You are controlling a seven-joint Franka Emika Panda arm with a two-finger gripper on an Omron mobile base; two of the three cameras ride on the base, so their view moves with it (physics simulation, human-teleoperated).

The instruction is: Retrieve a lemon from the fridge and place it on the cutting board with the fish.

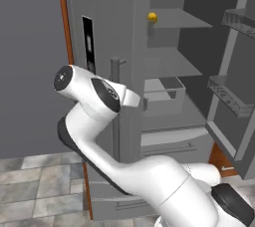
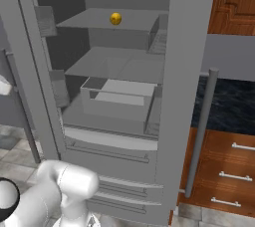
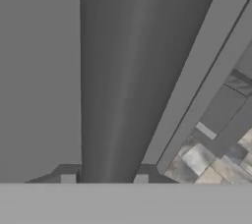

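The lemon (image 1: 152, 17) (image 2: 115, 18) is small and yellow and lies on the top shelf inside the open grey fridge (image 1: 104, 22) (image 2: 191, 47). My arm reaches to the vertical bar handle (image 1: 115, 71) (image 3: 113, 95) of the fridge's left door. In the hand view that bar runs up between my gripper (image 3: 104, 179), whose dark fingertips (image 3: 68, 179) flank it tightly on both sides, shut on it. The cutting board and the fish are out of view.
The right fridge door (image 1: 234, 96) hangs open with shelf bins on its inside. A clear drawer (image 2: 117, 99) sits on a lower shelf. Wooden cabinet drawers (image 2: 229, 171) and a dark counter (image 2: 229, 101) stand to the right. The tiled floor (image 1: 40, 181) lies below.
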